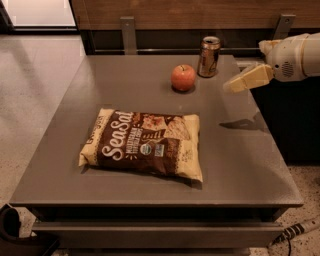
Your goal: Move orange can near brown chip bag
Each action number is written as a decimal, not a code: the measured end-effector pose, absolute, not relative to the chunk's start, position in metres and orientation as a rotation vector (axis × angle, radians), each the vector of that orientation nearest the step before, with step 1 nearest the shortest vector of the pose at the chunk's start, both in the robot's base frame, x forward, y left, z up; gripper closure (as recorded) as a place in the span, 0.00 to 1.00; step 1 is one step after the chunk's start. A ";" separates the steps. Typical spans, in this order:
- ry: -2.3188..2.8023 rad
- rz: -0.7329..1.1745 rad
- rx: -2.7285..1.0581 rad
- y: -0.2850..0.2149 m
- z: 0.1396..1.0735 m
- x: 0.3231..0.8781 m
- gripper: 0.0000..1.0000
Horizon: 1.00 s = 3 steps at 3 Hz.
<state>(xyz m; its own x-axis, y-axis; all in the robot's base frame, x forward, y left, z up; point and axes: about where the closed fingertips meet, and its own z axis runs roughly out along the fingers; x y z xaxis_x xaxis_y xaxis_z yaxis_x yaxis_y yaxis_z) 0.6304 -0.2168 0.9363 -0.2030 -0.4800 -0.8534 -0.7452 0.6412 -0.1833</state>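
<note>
Grey table (250, 160): gripper (242, 81) was held right of orange can (208, 56), fully open and empty; can likely best grasped mid-height, apple (183, 77) avoided.

Dim indoor light, warm cast. Brightest patch is the floor (40, 12) at top left, daylight-pale. Soft sheen on the table (65, 115). The gripper (231, 88), over the table's right side, casts a dark shadow beneath. Thin shadows hug the brown chip bag (145, 145) and the apple (183, 77). The orange can (208, 56) glints at its rim.

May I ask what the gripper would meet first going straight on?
Probably bare tabletop in front of the apple; the gripper, at the right edge, points left and slightly down. Depth unclear.
</note>
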 end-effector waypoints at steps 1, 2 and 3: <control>1.806 0.379 -0.872 -0.215 0.924 0.656 0.00; 1.800 0.394 -0.804 -0.221 0.912 0.667 0.00; 1.795 0.400 -0.794 -0.219 0.910 0.669 0.00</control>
